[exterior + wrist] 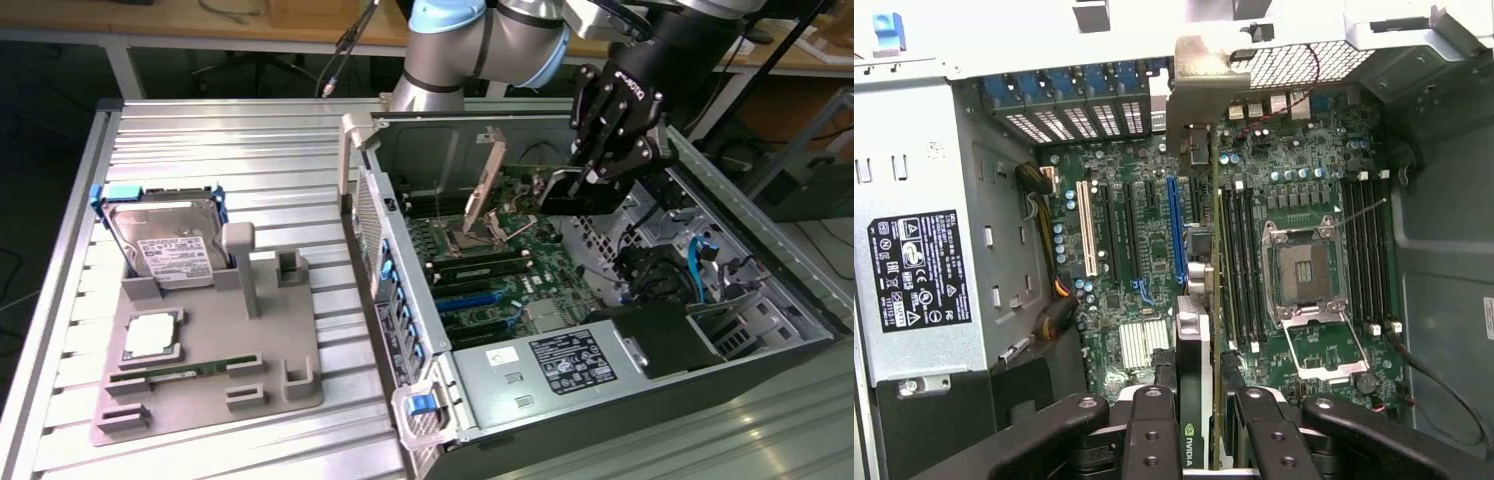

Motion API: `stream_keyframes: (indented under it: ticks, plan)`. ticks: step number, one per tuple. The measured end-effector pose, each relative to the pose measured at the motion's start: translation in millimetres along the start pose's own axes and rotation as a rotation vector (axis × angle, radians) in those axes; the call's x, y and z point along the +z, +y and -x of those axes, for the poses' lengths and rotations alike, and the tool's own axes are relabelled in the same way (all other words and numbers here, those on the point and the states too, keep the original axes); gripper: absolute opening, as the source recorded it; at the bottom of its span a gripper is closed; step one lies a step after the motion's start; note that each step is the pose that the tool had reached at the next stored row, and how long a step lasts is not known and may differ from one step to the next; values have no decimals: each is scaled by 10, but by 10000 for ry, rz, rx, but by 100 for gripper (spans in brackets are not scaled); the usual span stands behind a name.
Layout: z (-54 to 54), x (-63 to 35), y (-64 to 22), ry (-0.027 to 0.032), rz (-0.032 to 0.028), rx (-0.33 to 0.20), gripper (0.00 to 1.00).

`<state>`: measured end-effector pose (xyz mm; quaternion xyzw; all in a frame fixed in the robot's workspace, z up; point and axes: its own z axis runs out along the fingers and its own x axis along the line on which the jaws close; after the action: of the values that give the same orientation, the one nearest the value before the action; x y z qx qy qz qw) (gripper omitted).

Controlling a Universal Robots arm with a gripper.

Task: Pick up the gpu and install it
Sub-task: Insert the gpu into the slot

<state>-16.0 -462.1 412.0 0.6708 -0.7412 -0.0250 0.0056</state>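
right now the gripper (587,180) is hanging over the open computer case (787,300), and its fingers (1154,430) are pinching the gpu (1195,390) edge-on between them. in the wrist view the card is showing as a thin upright blade running away from the camera, with a small green logo near the held end and a silver metal bracket (1199,60) at the far end by the case's rear wall. holding it by its thin faces, i judge, is keeping the connector edge pointing down at the motherboard (1294,200), which is what a slot insertion needs.

the gpu is sitting above the board, between the blue expansion slot (1176,225) and the row of ram slots (1239,270) next to the open cpu socket (1304,270). whether it is already touching a slot i cannot tell; from the exterior view the dark card end (587,205) looks to be hovering clear of the board, so the seating is probably not yet done.

well apart from the case, toward the exterior view's left, the grey parts holder (200,360) is carrying a hard drive (167,245) standing upright and a ram stick (174,372) standing on its long edge, both parked out of the arm's way.
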Motion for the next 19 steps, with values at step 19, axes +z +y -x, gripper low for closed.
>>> stream_keyframes:
  ticks: [19]
  plan:
    - [-2,59,-3,4,-18,-132,27]
